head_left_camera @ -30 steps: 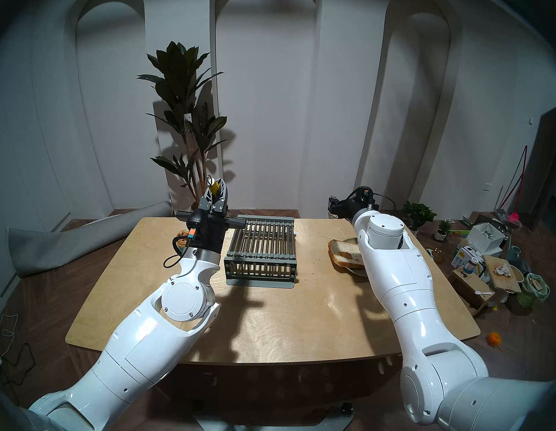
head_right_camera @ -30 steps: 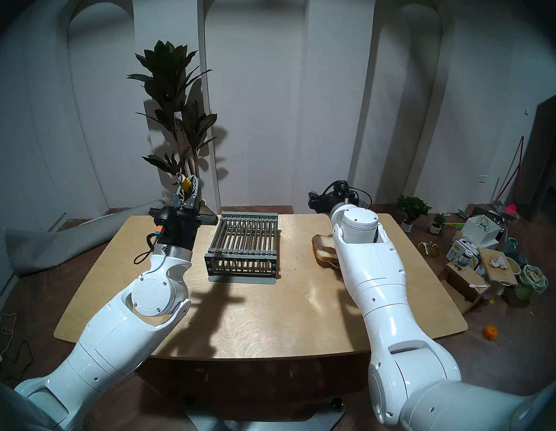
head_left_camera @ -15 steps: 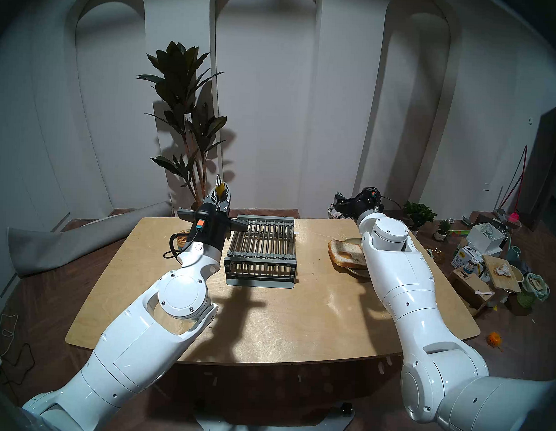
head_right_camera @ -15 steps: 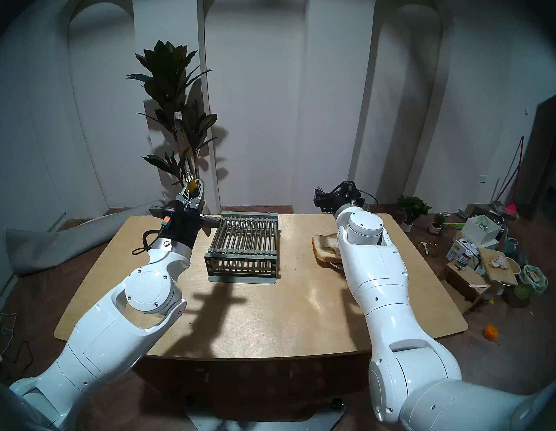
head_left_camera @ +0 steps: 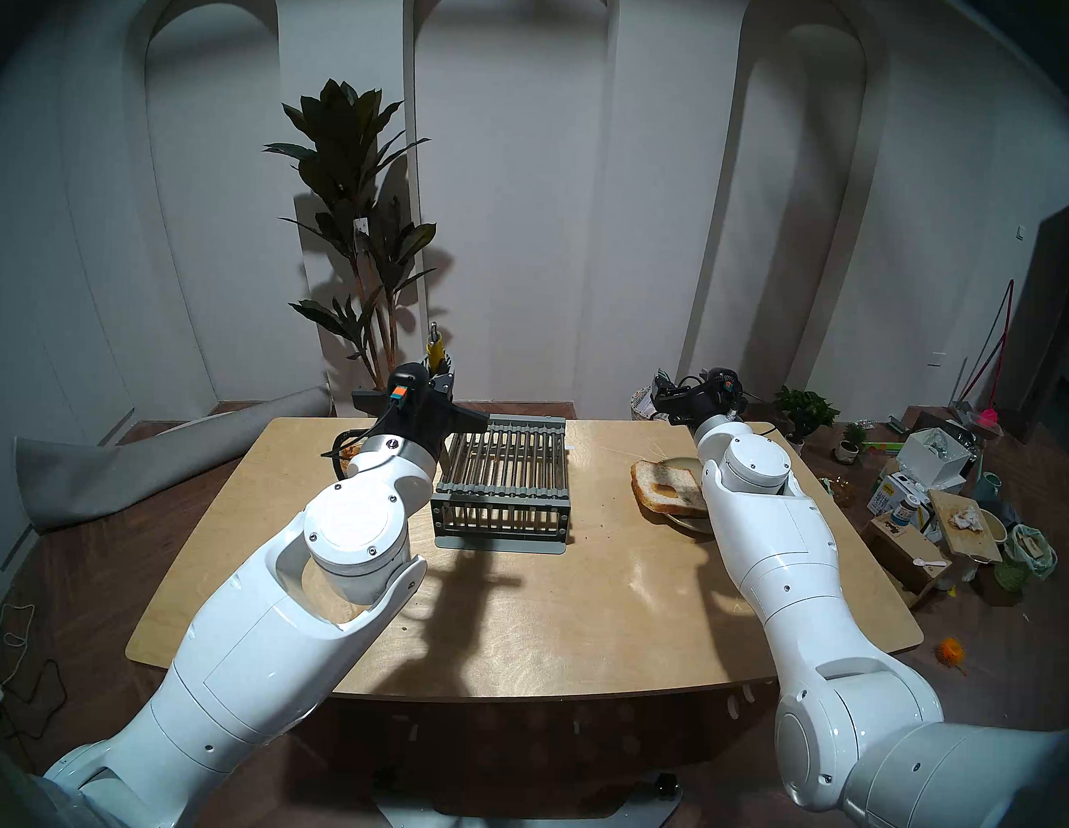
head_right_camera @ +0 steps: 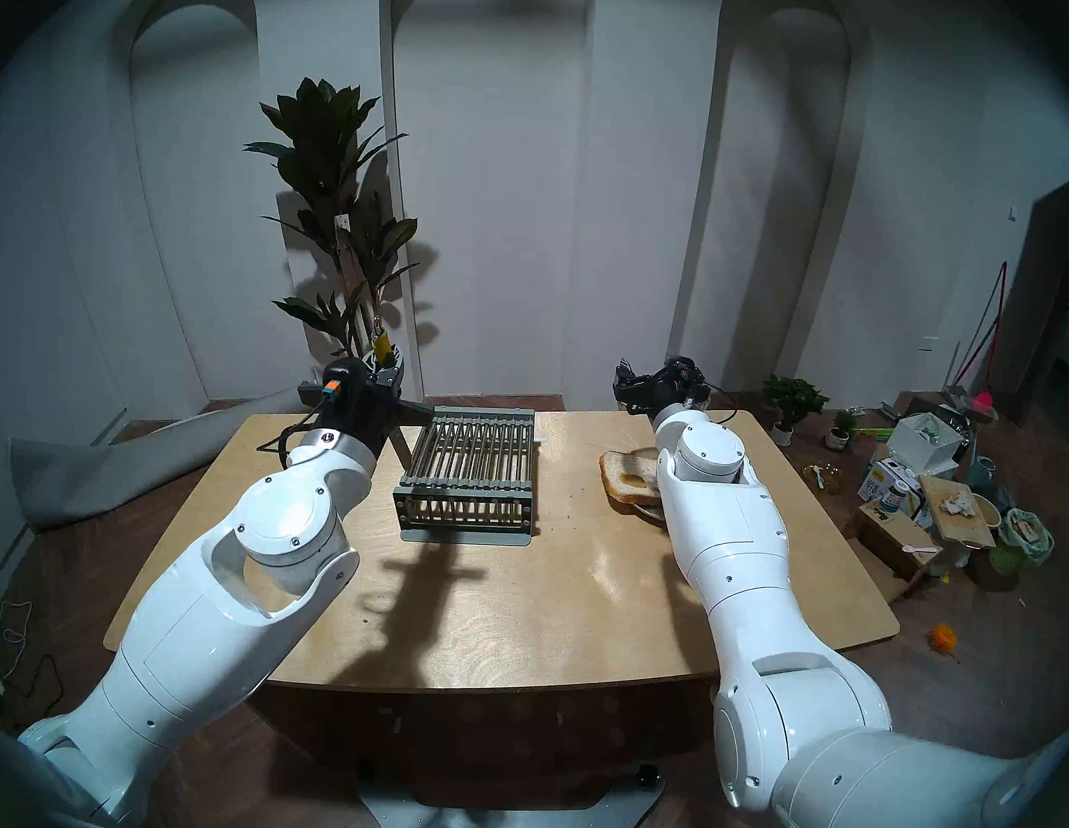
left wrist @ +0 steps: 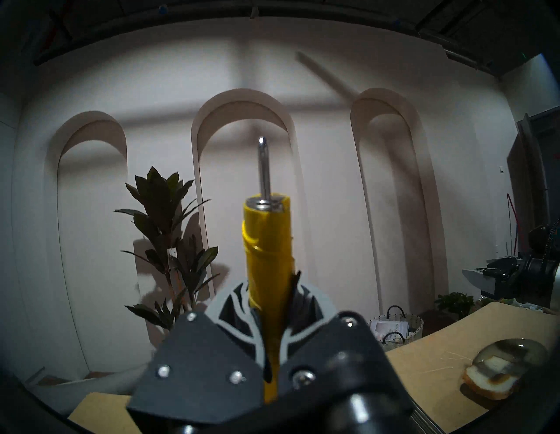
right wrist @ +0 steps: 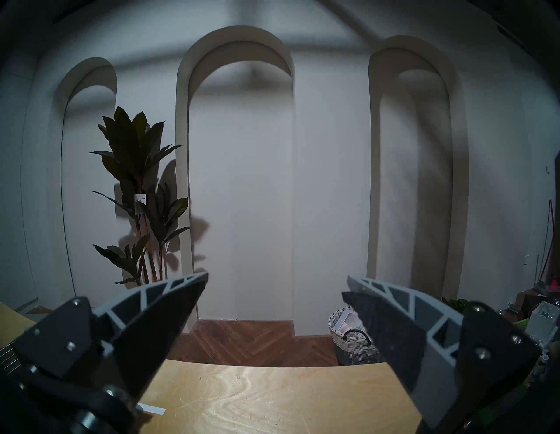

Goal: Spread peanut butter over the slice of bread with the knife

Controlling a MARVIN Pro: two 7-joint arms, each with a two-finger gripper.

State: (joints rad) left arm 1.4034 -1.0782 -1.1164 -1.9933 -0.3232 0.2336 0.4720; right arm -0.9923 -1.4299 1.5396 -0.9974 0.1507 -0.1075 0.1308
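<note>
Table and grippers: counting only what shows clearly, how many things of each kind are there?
Pale brown-crusted bread slice: 1
Round olive-green plate: 1
Grey slatted metal rack: 1
Yellow-handled silver table knife: 1
Total: 4

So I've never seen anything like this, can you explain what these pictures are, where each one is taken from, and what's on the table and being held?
It is a robot with two white arms, seen from its own cameras. Two near-identical pictures look down from its head; the other two come from a camera on each wrist.

On the wooden table stand a grey slatted rack in the middle and, on the right, a slice of bread with a brown smear, lying on a plate. A jar shows only as a sliver behind the left wrist.

The left tool is shut on a knife, gripped by its yellow handle, a metal end sticking up; which end cannot be told. The right tool is open and empty, beyond the bread.
</note>
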